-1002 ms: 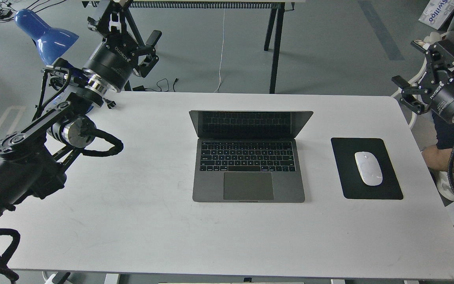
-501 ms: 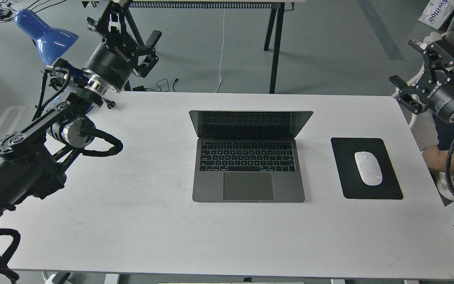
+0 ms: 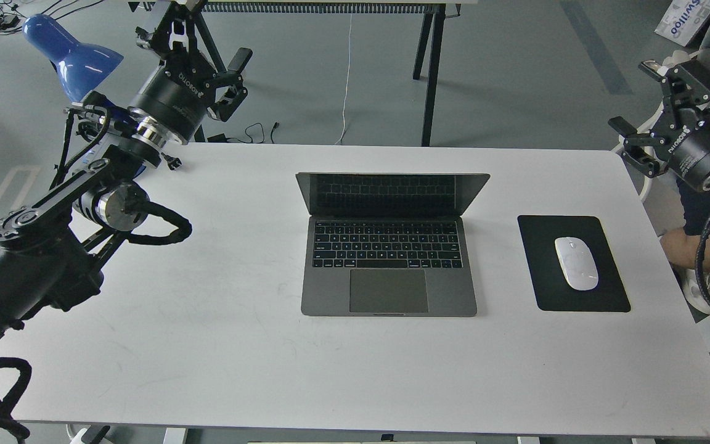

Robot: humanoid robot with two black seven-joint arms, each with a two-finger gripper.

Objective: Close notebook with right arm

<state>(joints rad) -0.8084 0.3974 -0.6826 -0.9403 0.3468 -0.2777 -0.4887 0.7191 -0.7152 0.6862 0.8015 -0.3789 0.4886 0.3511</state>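
A grey notebook computer (image 3: 388, 265) lies open in the middle of the white table (image 3: 207, 308). Its dark screen (image 3: 392, 193) leans back and away from me. My right gripper (image 3: 638, 95) is open and empty, raised beyond the table's right back corner, well to the right of the notebook. My left gripper (image 3: 198, 40) is open and empty, raised above the table's left back corner.
A white mouse (image 3: 575, 263) lies on a black mouse pad (image 3: 572, 263) right of the notebook. A blue desk lamp (image 3: 71, 55) stands at the back left. A person's arm and leg (image 3: 691, 243) show past the table's right edge.
My right gripper has barely shifted left over the last second. The left arm and the notebook have not moved.
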